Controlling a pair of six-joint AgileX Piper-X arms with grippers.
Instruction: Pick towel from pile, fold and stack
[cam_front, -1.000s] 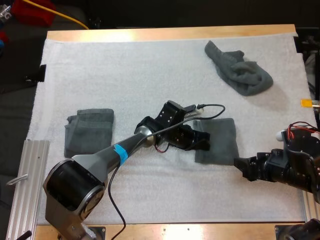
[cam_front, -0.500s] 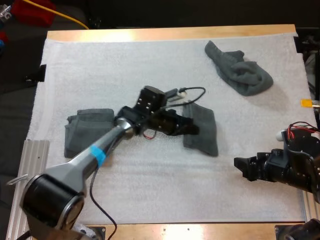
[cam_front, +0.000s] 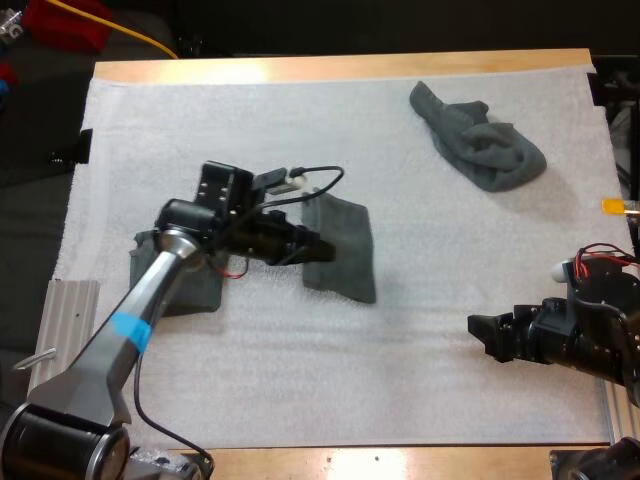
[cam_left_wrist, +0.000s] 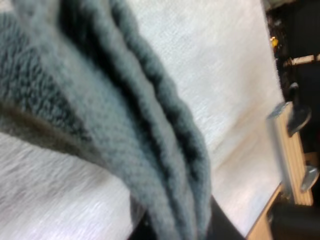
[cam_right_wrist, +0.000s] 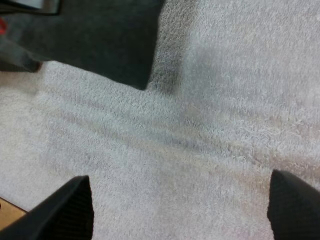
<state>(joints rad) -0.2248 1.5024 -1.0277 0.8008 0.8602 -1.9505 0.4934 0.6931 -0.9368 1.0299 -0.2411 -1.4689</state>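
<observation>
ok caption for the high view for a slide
Left hand holds a folded towel beside the folded stack; right hand open; crumpled towel far right.

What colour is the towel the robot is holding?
The held towel is dark grey-green; the left wrist view shows it best.

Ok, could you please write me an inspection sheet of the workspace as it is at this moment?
Surface: white mat lying flat on a wooden table.
Job's things: folded towel in the left claw; folded stack beside it, nearer the mat's left edge; crumpled towel at the far right.
Clutter: nothing seen.
Claws: left claw shut on the folded towel; right claw open over bare mat.
Cables: yellow cable beyond the table's far left corner.
Surroundings: metal rail along the table's left edge.
</observation>
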